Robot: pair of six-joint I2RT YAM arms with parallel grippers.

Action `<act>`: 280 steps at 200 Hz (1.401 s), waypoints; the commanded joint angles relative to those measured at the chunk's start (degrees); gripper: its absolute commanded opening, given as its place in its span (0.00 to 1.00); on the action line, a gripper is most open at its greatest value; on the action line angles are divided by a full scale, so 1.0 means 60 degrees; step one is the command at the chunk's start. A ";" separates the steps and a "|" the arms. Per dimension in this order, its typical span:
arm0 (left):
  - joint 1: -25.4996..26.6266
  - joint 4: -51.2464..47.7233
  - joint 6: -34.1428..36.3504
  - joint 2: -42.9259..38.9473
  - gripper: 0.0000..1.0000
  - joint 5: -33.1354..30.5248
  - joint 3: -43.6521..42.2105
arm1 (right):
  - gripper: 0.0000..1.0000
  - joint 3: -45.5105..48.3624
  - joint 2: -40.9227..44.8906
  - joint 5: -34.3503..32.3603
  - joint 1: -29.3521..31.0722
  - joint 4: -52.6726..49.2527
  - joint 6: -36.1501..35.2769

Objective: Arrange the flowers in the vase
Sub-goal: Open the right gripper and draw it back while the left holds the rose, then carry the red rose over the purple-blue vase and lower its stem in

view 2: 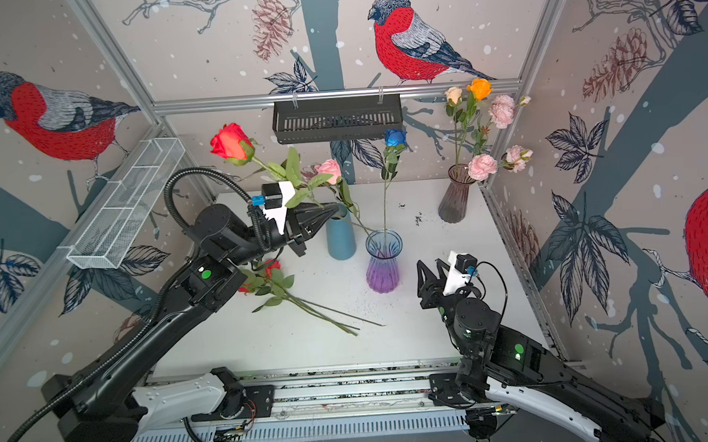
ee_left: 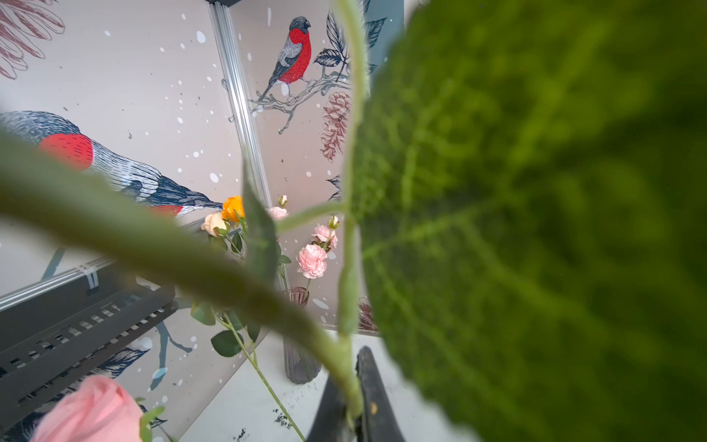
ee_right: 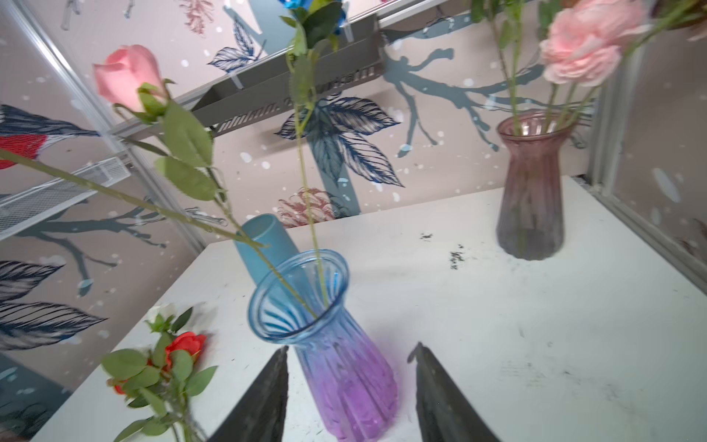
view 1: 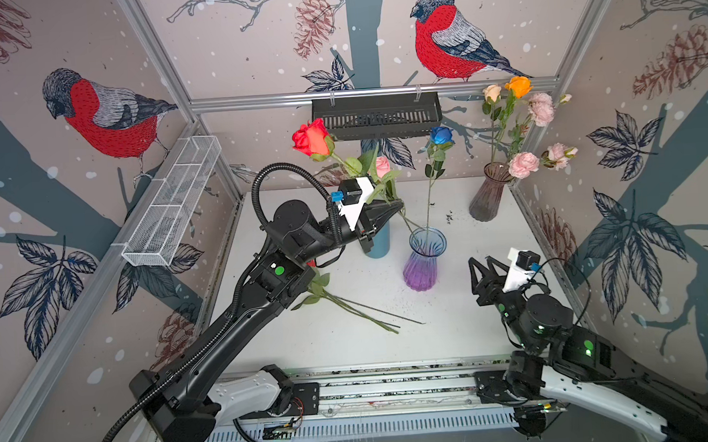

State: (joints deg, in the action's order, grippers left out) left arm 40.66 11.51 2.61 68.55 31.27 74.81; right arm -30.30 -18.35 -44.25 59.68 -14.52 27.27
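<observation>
The left gripper (view 1: pixel 398 206) clamps the red rose (view 1: pixel 312 140) by its stem, foot still above the rim of the blue-purple vase (view 1: pixel 419 273); the right gripper (view 1: pixel 481 262) hangs half-open, empty. Released at this lean, the rose could topple the vase.

Our left gripper (view 1: pixel 398 206) is raised, its jaws pinched together; our right gripper (view 1: pixel 480 261), well apart and lower, has its jaws parted.
</observation>
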 commanded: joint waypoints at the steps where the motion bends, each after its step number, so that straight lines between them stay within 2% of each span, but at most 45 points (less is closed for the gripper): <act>1: 0.0021 -0.0487 0.0471 0.0630 0.00 -0.0312 0.0726 | 0.53 0.0263 0.0613 -0.0531 -0.0044 -0.0706 0.0632; 48: 0.0205 -0.1980 0.0057 0.2555 0.00 -0.0572 0.2494 | 0.54 0.0334 0.0747 -0.0521 0.0059 -0.0544 0.0484; 85: 0.0478 -0.3481 -0.0076 0.3415 0.00 -0.0974 0.3729 | 0.54 0.0414 0.0773 -0.0464 0.0058 -0.0451 0.0429; 173: 0.1015 -0.4439 0.0053 0.3037 0.00 -0.1456 0.4663 | 0.54 0.0437 0.0773 -0.0451 0.0058 -0.0362 0.0334; 217: 0.1030 -0.5111 0.0206 0.2666 0.00 -0.1545 0.4624 | 0.54 0.0422 0.0792 -0.0436 0.0058 -0.0410 0.0377; 280: 0.1029 -0.5844 -0.0119 0.3769 0.00 -0.1242 0.5024 | 0.54 0.0422 0.0789 -0.0443 0.0080 -0.0450 0.0421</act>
State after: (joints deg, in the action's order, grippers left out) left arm 46.76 -20.99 2.79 88.75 22.90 103.48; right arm -27.62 -13.74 -46.46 60.01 -17.98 29.78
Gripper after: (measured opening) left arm 0.068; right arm 0.540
